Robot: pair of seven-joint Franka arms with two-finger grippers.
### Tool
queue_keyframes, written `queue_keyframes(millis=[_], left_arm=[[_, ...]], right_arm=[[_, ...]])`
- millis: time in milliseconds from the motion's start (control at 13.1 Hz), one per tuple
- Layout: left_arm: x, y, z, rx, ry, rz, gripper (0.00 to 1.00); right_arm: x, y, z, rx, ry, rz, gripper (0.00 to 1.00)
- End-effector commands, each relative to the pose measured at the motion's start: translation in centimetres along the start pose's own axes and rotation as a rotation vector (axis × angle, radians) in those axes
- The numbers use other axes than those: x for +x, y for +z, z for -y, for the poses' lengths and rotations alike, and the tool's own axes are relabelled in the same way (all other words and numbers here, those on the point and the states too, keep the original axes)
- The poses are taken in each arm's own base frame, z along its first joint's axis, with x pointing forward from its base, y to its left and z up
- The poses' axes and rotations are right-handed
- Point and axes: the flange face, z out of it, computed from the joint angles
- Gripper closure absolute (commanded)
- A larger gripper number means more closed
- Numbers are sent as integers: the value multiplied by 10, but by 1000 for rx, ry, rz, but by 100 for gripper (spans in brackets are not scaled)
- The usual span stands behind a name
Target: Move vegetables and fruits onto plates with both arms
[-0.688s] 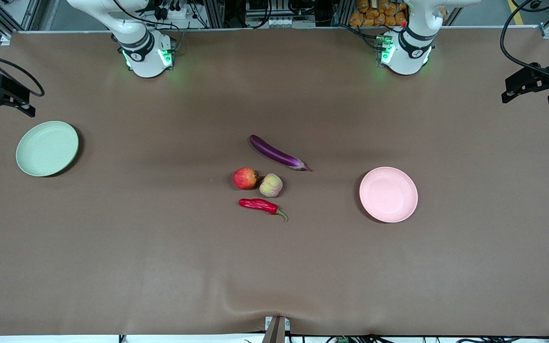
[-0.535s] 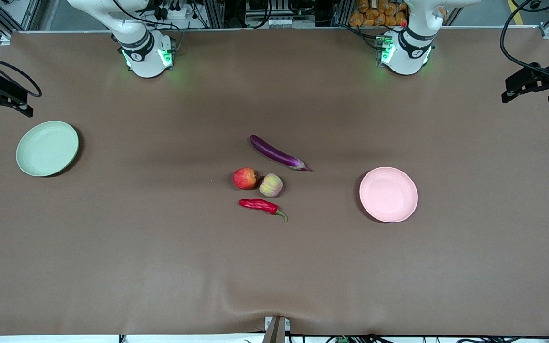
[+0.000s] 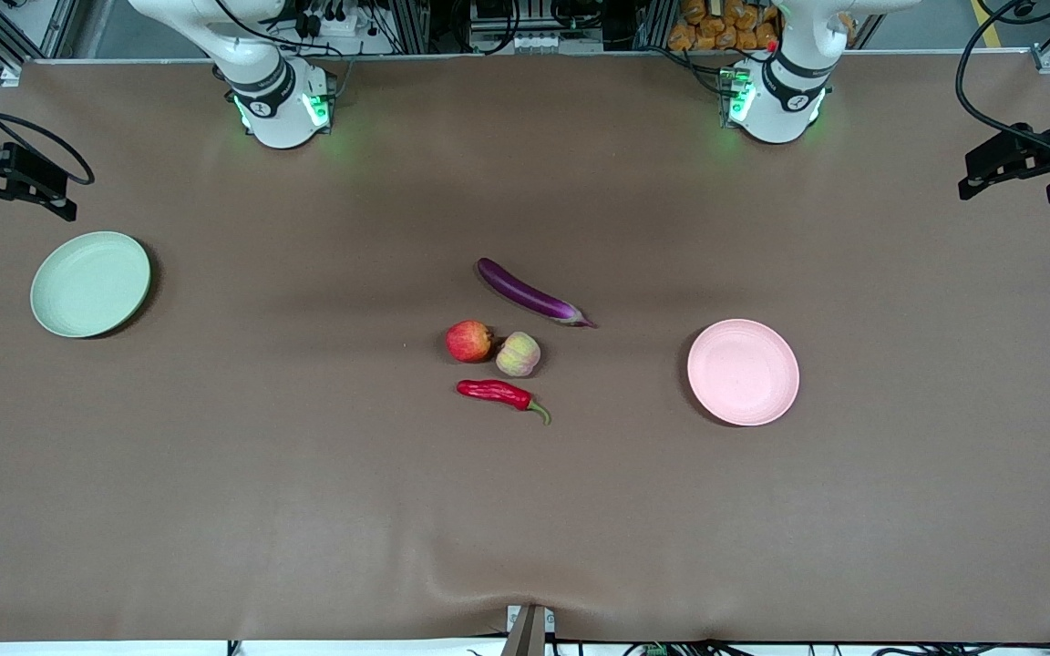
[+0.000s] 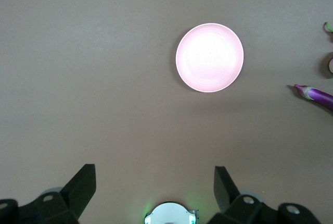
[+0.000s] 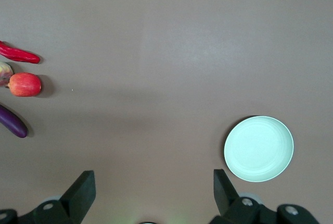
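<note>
Both arms raised high, waiting, bases at the top edge of the front view. Left pincer (image 4: 152, 185) up over the left arm's end of the counter, fingers (image 4: 83, 182) spread wide, nothing between them. Right pincer (image 5: 151, 187) up over the right arm's end, fingers (image 5: 82, 188) likewise wide apart, empty.

On my tabletop (image 3: 306, 510) the eggplant (image 3: 530, 292) lies nearest, the apple (image 3: 468, 341) and peach (image 3: 518, 354) touch just beyond, the chili (image 3: 499, 394) farthest, between one plate (image 3: 90, 283) toward the right arm's end and another plate (image 3: 743, 372) toward the left arm's.
</note>
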Motion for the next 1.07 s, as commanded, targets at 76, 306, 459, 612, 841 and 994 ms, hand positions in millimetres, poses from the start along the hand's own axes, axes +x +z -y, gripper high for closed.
queue_keyframes(millis=[76, 306, 459, 612, 841, 994], left_arm=[[2, -3, 5, 16, 12, -11, 0], [3, -3, 2, 18, 16, -10, 0], [1, -2, 3, 13, 15, -3, 0], [-3, 4, 14, 7, -5, 24, 0], [3, 4, 23, 7, 5, -2, 0], [4, 4, 20, 5, 18, -5, 0]], right_arm=[[-4, -2, -4, -24, 13, -5, 0], [-4, -2, -1, -23, 16, -3, 0], [-4, -2, 0, -24, 13, -4, 0], [-5, -1, -2, -21, 17, 5, 0], [-3, 0, -4, -19, 22, 2, 0], [-3, 0, -2, -18, 18, 5, 0]])
